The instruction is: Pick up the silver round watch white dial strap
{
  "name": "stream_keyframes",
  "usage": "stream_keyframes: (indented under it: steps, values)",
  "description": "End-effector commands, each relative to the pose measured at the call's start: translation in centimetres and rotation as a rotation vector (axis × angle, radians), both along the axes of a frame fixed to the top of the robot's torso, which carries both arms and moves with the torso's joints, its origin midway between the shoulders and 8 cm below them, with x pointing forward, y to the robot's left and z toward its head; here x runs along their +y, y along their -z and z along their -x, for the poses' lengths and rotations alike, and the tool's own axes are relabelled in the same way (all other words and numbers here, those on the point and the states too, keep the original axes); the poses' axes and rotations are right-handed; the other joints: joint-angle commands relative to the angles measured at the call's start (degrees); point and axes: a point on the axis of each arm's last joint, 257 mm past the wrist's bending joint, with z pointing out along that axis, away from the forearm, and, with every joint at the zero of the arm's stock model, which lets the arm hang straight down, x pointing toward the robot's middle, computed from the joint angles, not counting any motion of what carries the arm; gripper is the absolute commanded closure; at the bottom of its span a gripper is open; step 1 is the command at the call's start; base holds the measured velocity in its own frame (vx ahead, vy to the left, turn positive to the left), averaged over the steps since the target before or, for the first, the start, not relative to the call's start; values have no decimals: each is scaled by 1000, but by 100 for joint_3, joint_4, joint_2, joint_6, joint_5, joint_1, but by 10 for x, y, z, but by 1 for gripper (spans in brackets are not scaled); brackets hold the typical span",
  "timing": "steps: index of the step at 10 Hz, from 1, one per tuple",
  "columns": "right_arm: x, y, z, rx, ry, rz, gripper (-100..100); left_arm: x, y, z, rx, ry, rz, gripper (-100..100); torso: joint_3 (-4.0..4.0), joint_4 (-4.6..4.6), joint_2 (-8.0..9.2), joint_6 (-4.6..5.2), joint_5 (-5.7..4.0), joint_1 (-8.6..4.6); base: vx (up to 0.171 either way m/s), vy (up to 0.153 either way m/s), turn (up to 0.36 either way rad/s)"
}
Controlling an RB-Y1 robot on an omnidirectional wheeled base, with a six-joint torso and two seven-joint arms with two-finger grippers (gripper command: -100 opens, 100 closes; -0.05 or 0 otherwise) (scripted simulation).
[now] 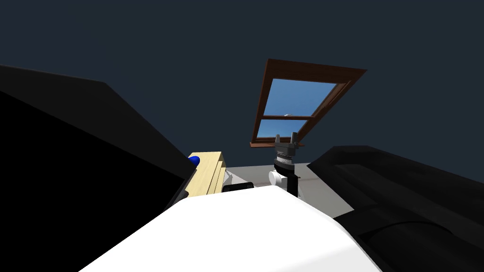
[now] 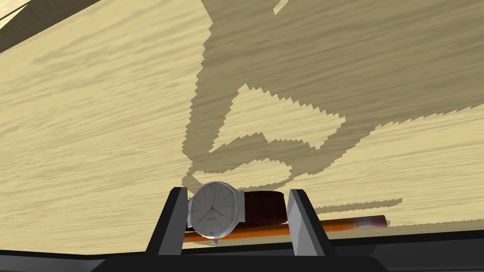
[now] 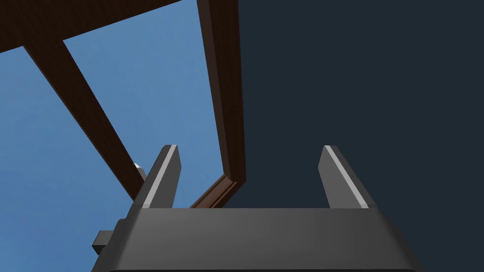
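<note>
A silver round watch (image 2: 212,210) with a white dial and a dark brown strap (image 2: 264,207) sits between the two fingers of my left gripper (image 2: 236,193). The fingers press on its case and strap ends, so the gripper is shut on it. The watch is just over a light wooden tabletop (image 2: 94,141), and I cannot tell whether it still touches the wood. My right gripper (image 1: 285,139) is raised in front of my chest. Its fingers (image 3: 163,177) stand open with nothing between them.
An orange pencil (image 2: 340,223) lies on the wood right under the watch. The wooden table (image 1: 208,172) stands to my front left with a blue object (image 1: 194,160) at its far end. A dark sofa (image 1: 401,189) lies to the right, and dark furniture (image 1: 94,156) to the left.
</note>
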Motion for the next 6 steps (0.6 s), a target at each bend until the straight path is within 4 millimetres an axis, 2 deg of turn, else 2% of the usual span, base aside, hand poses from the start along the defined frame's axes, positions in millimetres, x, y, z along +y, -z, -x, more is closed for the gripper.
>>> stream_keyframes:
  steps: [1,2,4,5,6]
  values:
    - [0,0,0,0,0,0,0,0,0,0,0,0,0,0,0,0,0,0,0,0,0,0,0]
    - [0,0,0,0,0,0,0,-2,-8,9,3,2,-2,100,0,0,0,0,0,0,38,-9,28]
    - [0,0,0,0,0,0,0,-5,-19,18,4,5,-4,100,-10,-5,-17,-4,-3,-12,61,-23,33]
    - [0,0,0,0,0,0,0,-3,-17,16,5,4,-4,100,-13,-5,-23,-2,-4,-14,28,-11,11]
    - [0,0,0,0,0,0,0,-3,-17,16,4,4,-3,0,-10,-4,-16,1,-2,-8,0,0,0]
